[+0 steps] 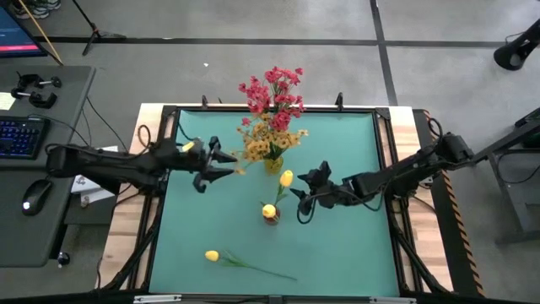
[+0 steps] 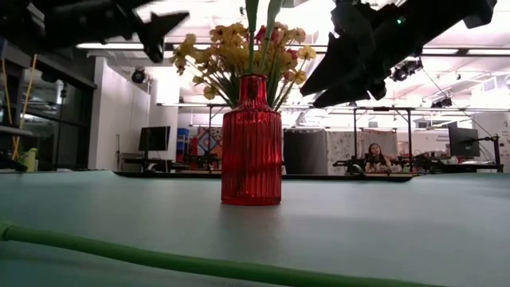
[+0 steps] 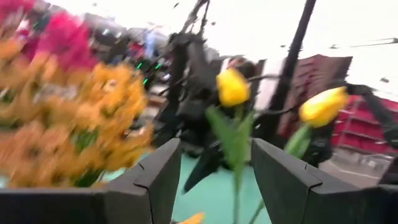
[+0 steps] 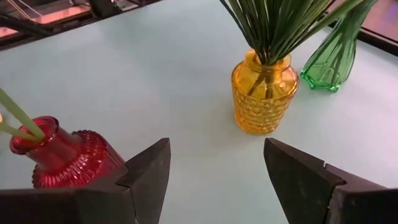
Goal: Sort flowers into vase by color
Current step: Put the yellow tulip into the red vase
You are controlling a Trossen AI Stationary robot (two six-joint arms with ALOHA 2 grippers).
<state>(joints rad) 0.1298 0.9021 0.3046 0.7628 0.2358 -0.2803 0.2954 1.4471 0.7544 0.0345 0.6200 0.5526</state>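
Tulip loose near table front edge.

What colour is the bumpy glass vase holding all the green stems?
The bumpy glass vase is amber-yellow, seen best in the right wrist view.

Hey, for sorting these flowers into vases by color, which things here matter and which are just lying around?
Part of the job:
- red vase with yellow tulips
- yellow vase with orange-yellow blossoms
- green vase
- pink-red blossoms
- loose yellow tulip on the mat

Lying about:
- keyboard
- mouse
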